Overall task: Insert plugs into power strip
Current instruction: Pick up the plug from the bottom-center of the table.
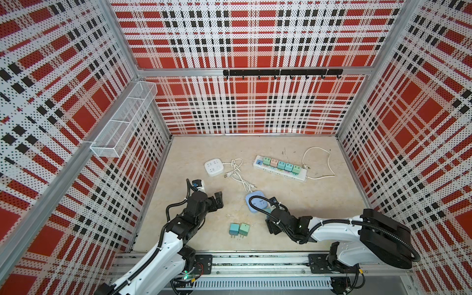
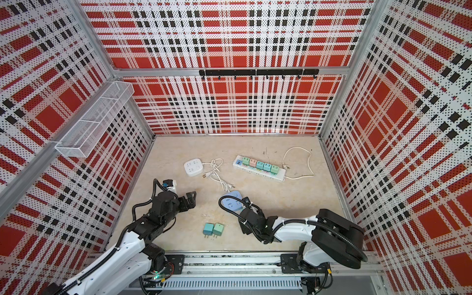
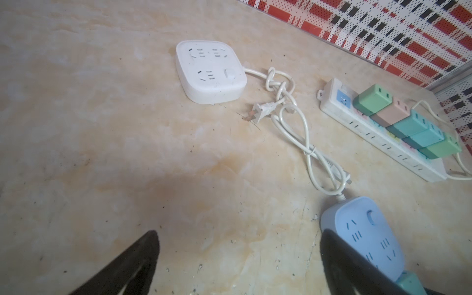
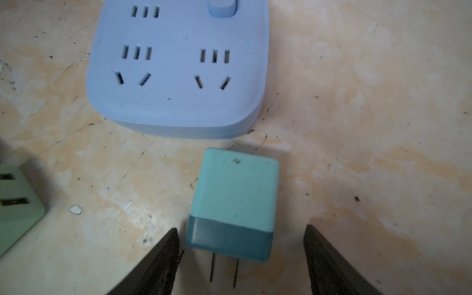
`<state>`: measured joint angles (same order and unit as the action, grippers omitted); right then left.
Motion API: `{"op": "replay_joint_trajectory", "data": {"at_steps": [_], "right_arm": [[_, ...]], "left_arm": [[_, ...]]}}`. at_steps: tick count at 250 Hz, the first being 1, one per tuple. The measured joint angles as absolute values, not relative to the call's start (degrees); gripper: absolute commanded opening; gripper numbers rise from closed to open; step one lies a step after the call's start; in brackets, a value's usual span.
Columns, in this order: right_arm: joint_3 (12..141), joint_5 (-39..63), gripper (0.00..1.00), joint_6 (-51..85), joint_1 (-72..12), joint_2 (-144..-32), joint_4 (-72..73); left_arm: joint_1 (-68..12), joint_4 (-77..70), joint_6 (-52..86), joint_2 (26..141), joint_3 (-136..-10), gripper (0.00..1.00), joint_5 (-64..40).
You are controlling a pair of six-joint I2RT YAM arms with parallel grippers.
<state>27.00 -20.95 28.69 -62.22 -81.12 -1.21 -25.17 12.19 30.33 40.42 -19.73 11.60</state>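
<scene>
A long white power strip (image 1: 278, 171) lies at the back right with several plugs (image 1: 281, 165) seated in it: mint, pink and teal. On the floor a teal plug (image 4: 235, 194) lies with its prongs toward my right gripper (image 4: 240, 228). That gripper is open and straddles the plug's dark end; one finger is close to it and the other stands clear. The same plug (image 3: 411, 282) sits just beside a blue square power strip (image 1: 256, 203). A teal plug (image 1: 233, 229) and a mint plug (image 1: 244, 229) lie together near the front. My left gripper (image 1: 219, 199) hovers open and holds nothing.
A white square power strip (image 1: 214, 167) sits at the back left, and its tangled cord (image 1: 238, 176) runs toward the blue strip. The long strip's cord (image 1: 316, 163) loops to the right. A wire basket (image 1: 122, 122) hangs on the left wall, and a hook rail (image 1: 282, 72) on the back wall.
</scene>
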Motion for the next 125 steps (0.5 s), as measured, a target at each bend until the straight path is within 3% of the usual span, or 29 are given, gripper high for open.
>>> {"op": "replay_joint_trajectory", "data": {"at_steps": [125], "right_arm": [[30.48, -21.21, 0.48, 28.05, -62.0, -86.37, 1.72]], "left_arm": [[-25.19, 12.1, 29.63, 44.25, -19.55, 0.99, 10.26]]}}
